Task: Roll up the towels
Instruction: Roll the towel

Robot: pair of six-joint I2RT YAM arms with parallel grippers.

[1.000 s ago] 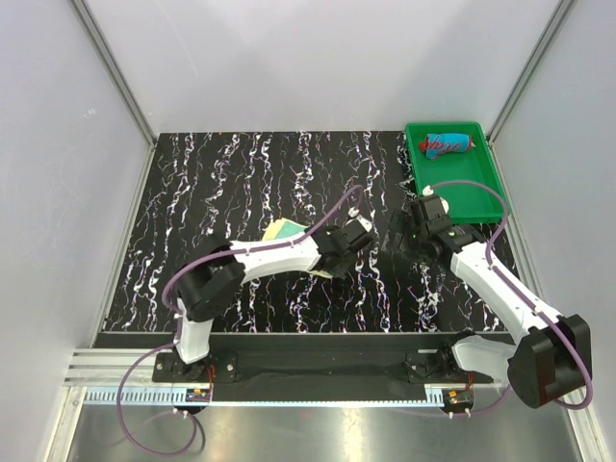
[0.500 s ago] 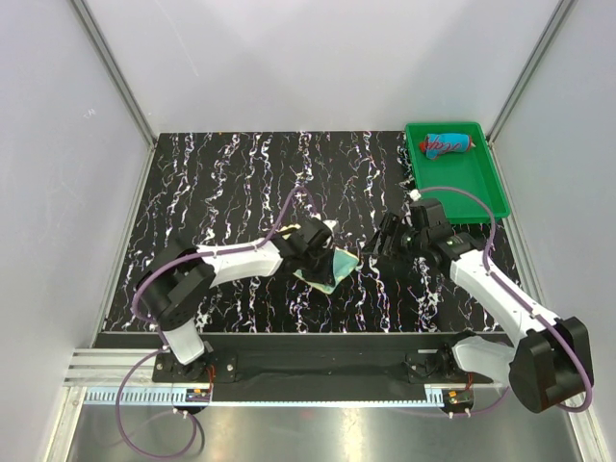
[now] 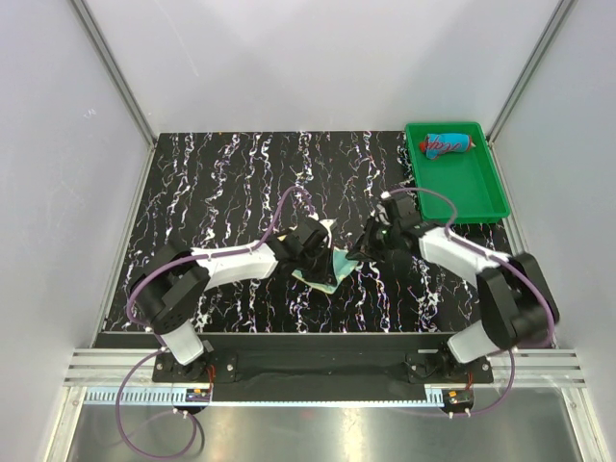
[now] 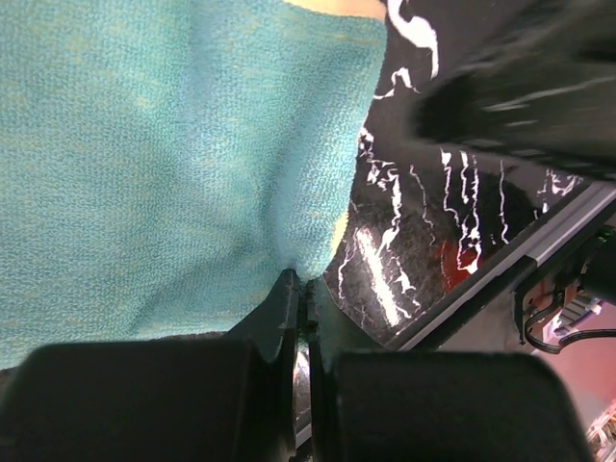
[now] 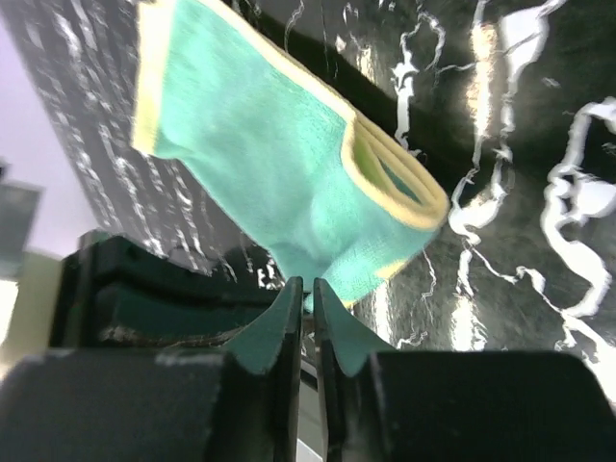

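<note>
The pale yellow and teal towel (image 3: 333,267) lies folded on the middle of the black marbled table. My left gripper (image 3: 319,256) is shut on the towel's left edge; in the left wrist view the teal cloth (image 4: 173,154) pinches into the closed fingertips of that gripper (image 4: 300,286). Just off the towel's right corner is my right gripper (image 3: 356,253), also shut but empty. The right wrist view shows the folded towel (image 5: 289,154) with its yellow rim beyond this gripper's tips (image 5: 308,285). The red and blue towel (image 3: 448,144) lies rolled in the tray.
A green plastic tray (image 3: 476,192) stands at the back right corner of the table. White walls with metal posts close in the table's far and side edges. The black rail with both arm bases (image 3: 318,361) runs along the near edge.
My right gripper has moved left to the towel and closed just off its corner. My left arm has drawn back toward the middle and holds the towel.
</note>
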